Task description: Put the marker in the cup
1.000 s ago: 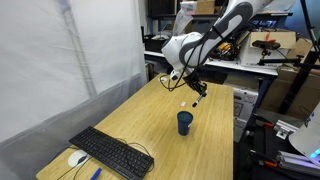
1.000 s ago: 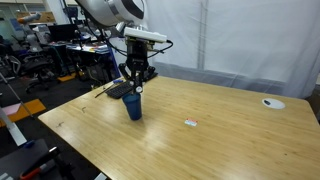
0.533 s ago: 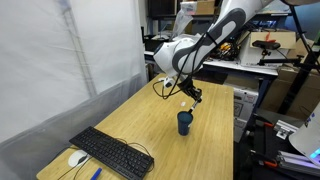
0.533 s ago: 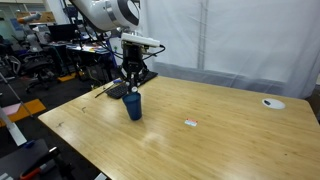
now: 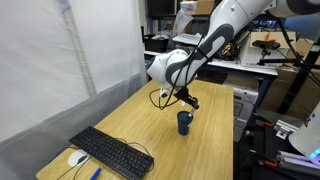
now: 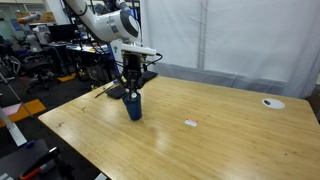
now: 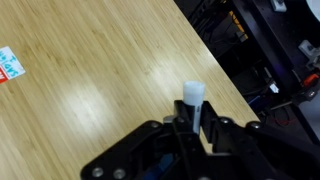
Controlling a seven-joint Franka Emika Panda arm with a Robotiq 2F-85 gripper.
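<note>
At the near left end of the wooden table sits a white cable grommet. Just beside it is a black keyboard, with a cable looping off its right end. Further along, the white arm bends down and its claw hangs just above the dark blue cup. The cup stands upright, well apart from the keyboard.

In an exterior view the claw and cup are at the left. A small white scrap lies mid-table, and a white round thing rests near the right edge.

In the wrist view a sticker lies at the left on the wood. Right of centre, the claw is closed narrow on the marker, whose pale end sticks out past the fingers. Whether that end reaches the cup's rim I cannot tell.
</note>
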